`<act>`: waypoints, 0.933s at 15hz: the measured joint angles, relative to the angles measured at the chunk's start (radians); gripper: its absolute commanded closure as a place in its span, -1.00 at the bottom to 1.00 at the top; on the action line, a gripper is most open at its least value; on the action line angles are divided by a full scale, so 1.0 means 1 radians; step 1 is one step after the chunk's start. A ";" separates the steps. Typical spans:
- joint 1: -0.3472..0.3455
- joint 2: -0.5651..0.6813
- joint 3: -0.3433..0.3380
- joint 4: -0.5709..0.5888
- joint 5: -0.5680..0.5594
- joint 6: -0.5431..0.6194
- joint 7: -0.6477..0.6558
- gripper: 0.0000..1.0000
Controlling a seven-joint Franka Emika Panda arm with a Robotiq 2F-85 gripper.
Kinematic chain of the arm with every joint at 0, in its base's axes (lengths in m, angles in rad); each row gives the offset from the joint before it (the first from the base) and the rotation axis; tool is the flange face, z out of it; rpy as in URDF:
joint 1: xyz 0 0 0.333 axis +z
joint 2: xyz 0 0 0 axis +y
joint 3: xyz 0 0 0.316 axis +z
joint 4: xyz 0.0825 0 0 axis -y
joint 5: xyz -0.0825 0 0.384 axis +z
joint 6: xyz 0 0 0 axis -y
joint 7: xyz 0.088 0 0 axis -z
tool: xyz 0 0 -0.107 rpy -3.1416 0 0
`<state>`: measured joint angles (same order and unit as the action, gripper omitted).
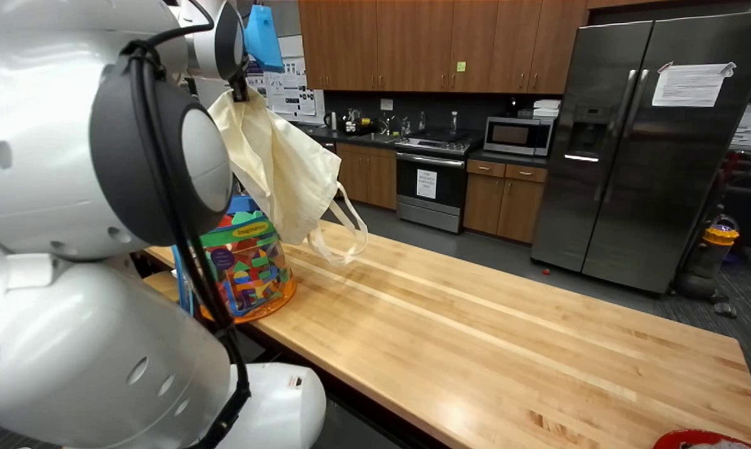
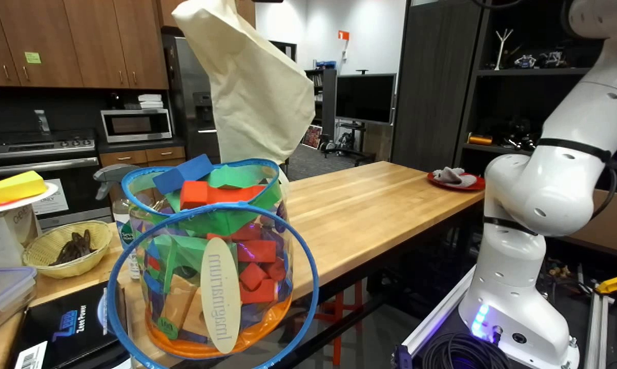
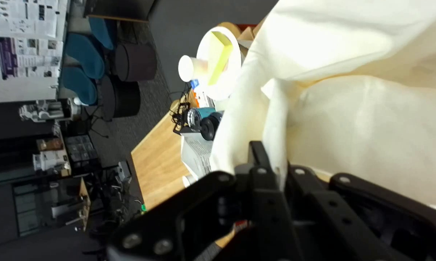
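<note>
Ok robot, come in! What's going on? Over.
Gripper clamped on cloth bag. Bag hanging down limp. Maybe in the way: block tub close by, can't tell if touching.

There is 1 cream cloth bag (image 1: 282,168) and 1 clear bin (image 2: 220,294), its blocks (image 2: 193,193) too jumbled to count. There is 1 red plate (image 2: 472,185), 1 white plate (image 3: 226,79), 1 grey rag (image 2: 453,177), 1 wicker basket (image 2: 103,238), 1 spray bottle (image 2: 121,211), 1 microwave (image 1: 518,135) and 1 refrigerator (image 1: 650,162).

In an exterior view, the top edge cuts off the cream cloth bag (image 2: 262,97).
</note>
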<state>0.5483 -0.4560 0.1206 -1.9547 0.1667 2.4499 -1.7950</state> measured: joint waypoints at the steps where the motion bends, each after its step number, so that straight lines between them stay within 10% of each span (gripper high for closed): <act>1: 0.010 0.015 0.013 0.014 0.000 -0.022 -0.013 0.98; 14: 0.045 0.269 0.147 0.031 0.016 -0.157 -0.149 0.98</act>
<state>0.5930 -0.1874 0.2674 -1.9233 0.1829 2.2925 -1.9444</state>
